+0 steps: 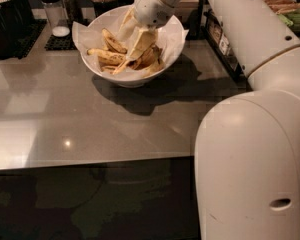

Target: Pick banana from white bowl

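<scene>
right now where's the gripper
The gripper is upper centre in the camera view, down inside the white bowl among the bananas, near the counter's far edge.

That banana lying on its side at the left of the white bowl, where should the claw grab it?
Probably across its middle, coming down from above: the banana lies flat on the paper lining, and the bowl wall blocks any sideways approach. The gripper hangs low inside the bowl, just right of it.

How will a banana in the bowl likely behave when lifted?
The banana looks small and curved: probably light, fairly stiff, apt to pivot when gripped. Its brown speckles suggest ripe, easily bruised flesh. The gripper is down inside the bowl.
</scene>
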Robot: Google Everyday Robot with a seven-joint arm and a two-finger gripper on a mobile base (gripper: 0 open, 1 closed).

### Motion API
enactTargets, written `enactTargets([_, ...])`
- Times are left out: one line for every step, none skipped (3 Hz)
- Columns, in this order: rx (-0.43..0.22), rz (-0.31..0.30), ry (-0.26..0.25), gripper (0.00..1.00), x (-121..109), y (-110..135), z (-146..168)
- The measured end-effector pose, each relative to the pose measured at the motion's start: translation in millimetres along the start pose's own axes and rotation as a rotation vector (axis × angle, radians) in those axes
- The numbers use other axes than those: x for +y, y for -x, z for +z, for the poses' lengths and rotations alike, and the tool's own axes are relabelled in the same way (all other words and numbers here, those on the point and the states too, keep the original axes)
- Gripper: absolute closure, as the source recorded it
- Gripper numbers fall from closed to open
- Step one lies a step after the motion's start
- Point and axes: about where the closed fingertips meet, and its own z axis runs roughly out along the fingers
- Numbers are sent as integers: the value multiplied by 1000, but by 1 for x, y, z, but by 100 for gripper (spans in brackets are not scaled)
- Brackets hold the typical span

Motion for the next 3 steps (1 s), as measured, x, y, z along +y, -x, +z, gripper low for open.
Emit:
enactTargets([-23,17,48,41,10,-4,19])
enactTargets([-24,30,78,41,18,-8,32])
enactTargets([-14,29,102,43,23,-11,42])
